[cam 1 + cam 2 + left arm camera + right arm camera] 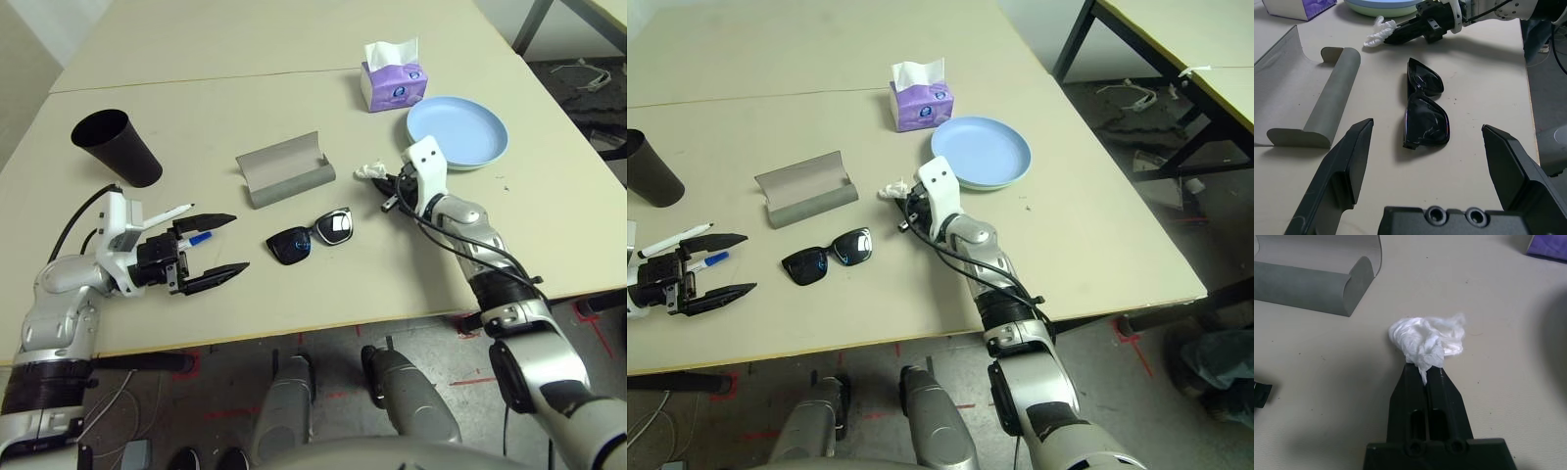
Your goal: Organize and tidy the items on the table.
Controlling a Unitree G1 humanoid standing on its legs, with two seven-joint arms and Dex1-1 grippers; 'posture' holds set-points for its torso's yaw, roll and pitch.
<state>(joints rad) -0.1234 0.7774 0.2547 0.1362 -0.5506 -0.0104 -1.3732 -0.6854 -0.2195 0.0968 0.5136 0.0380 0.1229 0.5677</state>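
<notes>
a: where to find the crumpled tissue, and why pinched so?  
b: right of the sunglasses, near-left of the blue plate and green plate. caught by its near edge in the closed tips of the right gripper, probably to leave the bulk free for lifting clear.  
a: and the left gripper?  
b: spread wide, gripping nothing, aimed toward the sunglasses, perhaps ready for a grasp.  
a: why the glasses case open, just beyond?  
b: likely to take the sunglasses later.  
a: farther out?  
b: at left, black-capped pen and blue-capped pen, probably meant for the upright cup; far right, the tissue box, beside the stacked plates.
</notes>
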